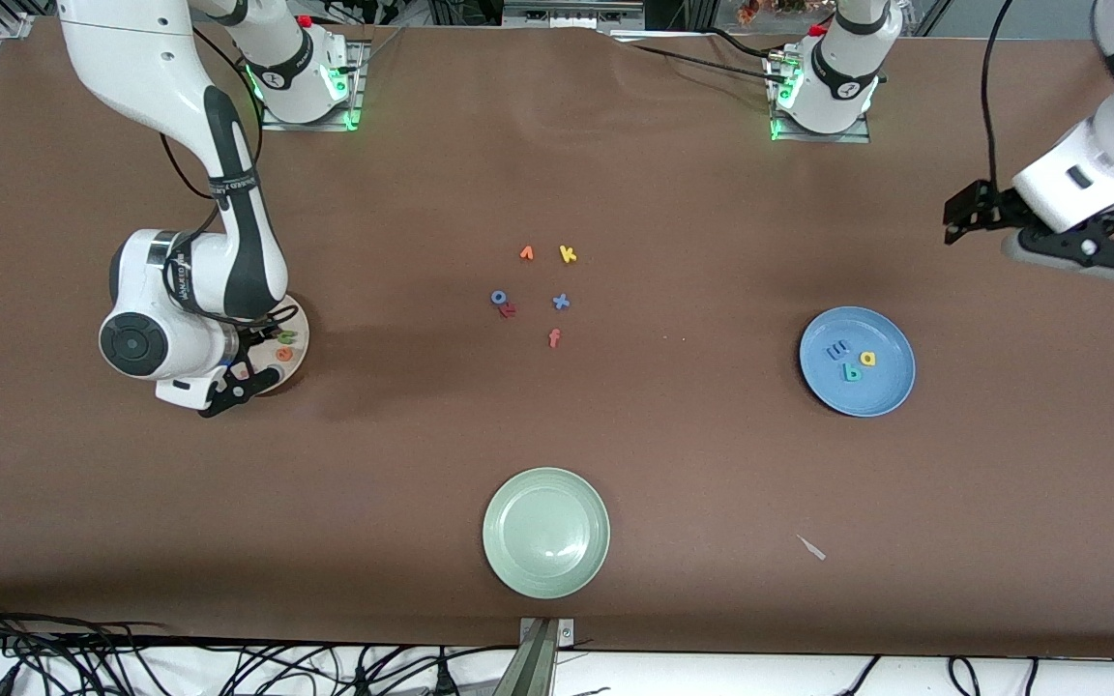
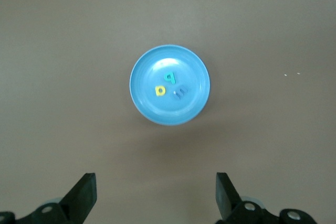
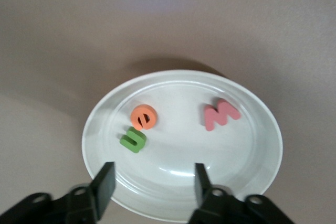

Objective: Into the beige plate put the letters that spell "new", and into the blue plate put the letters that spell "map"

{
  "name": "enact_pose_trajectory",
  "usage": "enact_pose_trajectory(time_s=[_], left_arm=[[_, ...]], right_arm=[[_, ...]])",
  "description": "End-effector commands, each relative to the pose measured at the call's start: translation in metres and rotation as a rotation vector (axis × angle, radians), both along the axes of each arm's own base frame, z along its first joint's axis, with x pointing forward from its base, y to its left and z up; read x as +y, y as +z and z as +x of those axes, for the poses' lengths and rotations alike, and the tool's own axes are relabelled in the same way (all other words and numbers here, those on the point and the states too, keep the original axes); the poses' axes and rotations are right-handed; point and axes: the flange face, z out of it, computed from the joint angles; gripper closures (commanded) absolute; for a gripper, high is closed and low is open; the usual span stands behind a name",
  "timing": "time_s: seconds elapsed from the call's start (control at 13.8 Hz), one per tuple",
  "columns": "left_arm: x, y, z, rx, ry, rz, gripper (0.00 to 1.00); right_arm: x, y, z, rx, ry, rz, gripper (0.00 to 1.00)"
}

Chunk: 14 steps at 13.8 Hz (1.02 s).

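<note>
Over the beige plate [image 3: 273, 145], toward the right arm's end of the table and at mid-height in the front view, the right gripper [image 3: 153, 174] is hovering low with its fingers apart and nothing between them. Just past the fingertips the green n [image 3: 134, 140] and orange e [image 3: 143, 117] are lying touching each other, and the pink w [image 3: 220, 114] is sitting apart from them, all three flat in the plate. So "new" is looking delivered.

What is left for this arm, I'd say, is the getaway. It should be rising straight up with the fingers kept apart. That way no fingertip is clipping the raised rim or flicking these light foam pieces back out. No sideways swing until it is well above the rim.

At the left arm's end, the left gripper [image 2: 155, 187] is moving fast high above the table, fingers wide and empty. It is looking down on the blue plate [image 2: 137, 103], where the blue m [image 2: 180, 93], yellow a [image 2: 160, 91] and teal p [image 2: 170, 77] are lying close together. "Map" is looking home as well.

As for writing, the letters themselves are reading clearly. In the centre of the front view the spares are lying on the table: k [image 1: 568, 254], v [image 1: 526, 253], o [image 1: 498, 298], x [image 1: 561, 302] and f [image 1: 554, 337]. Small lettering is showing on the right arm's wrist band [image 1: 180, 275], too small to read. No plate is showing any mark, the green plate [image 1: 545, 532] low in the frame included.
</note>
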Motion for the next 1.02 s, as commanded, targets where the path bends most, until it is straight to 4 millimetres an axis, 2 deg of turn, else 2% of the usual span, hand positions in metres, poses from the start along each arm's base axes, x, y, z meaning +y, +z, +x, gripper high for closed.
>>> enact_pose_trajectory(time_s=[0.0, 0.15, 0.36, 0.65, 0.94], left_arm=[[-0.002, 0.041, -0.001, 0.025, 0.059, 0.025, 0.00], [-0.003, 0.058, -0.002, -0.001, 0.157, 0.022, 0.00], [-0.002, 0.058, 0.005, -0.030, 0.193, -0.056, 0.00], [-0.002, 0.058, 0.013, -0.079, 0.191, -0.062, 0.00], [-0.002, 0.057, 0.013, -0.076, 0.193, -0.062, 0.00]], right_arm=[[0.024, 0.025, 0.007, -0.018, -0.083, -0.010, 0.00], [0.042, 0.055, 0.014, 0.020, -0.201, -0.052, 0.00], [0.064, 0.096, 0.016, 0.027, -0.311, -0.089, 0.00], [0.070, 0.148, 0.007, -0.005, -0.364, -0.067, 0.00], [0.067, 0.197, -0.004, -0.037, -0.356, -0.030, 0.00]])
